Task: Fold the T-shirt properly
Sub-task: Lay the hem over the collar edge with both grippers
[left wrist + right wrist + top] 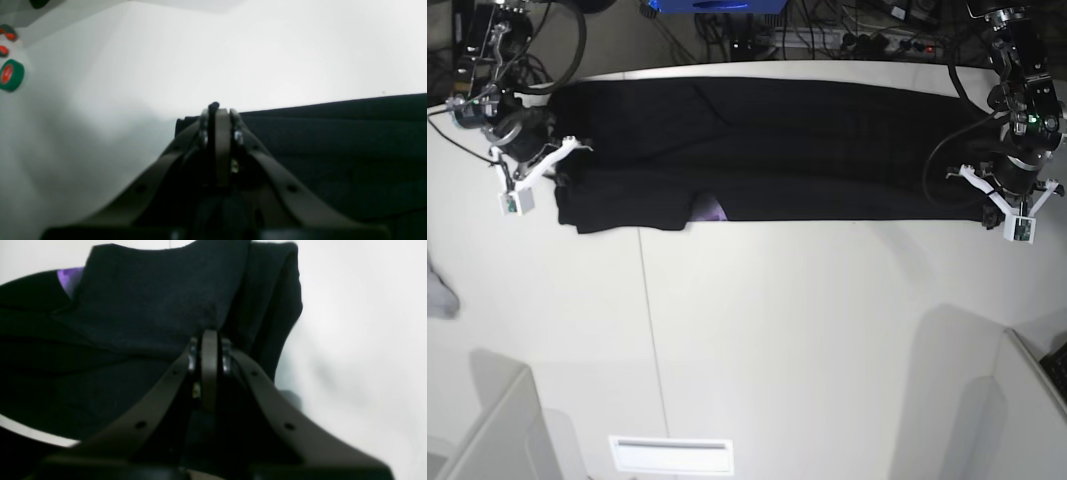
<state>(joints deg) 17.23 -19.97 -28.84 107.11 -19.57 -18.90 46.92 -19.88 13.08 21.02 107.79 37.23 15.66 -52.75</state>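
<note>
The black T-shirt point(777, 150) lies as a long flat band across the far half of the white table point(777, 330), with a small purple patch of print point(710, 210) showing at its near edge. My left gripper point(997, 200) sits at the band's right end. In the left wrist view its jaws point(218, 111) are shut, with a nub of black cloth pinched at the tip and the T-shirt point(333, 150) to the right. My right gripper point(552, 165) is at the left end. Its jaws point(210, 335) are shut on the T-shirt point(150, 306), which is bunched up beyond the tip.
A grey cloth scrap point(437, 290) lies at the table's left edge. Green tape rolls point(11, 75) sit far off in the left wrist view. White bins point(487, 430) point(1027, 400) stand at both front corners. Cables and a power strip point(867, 40) run behind the table.
</note>
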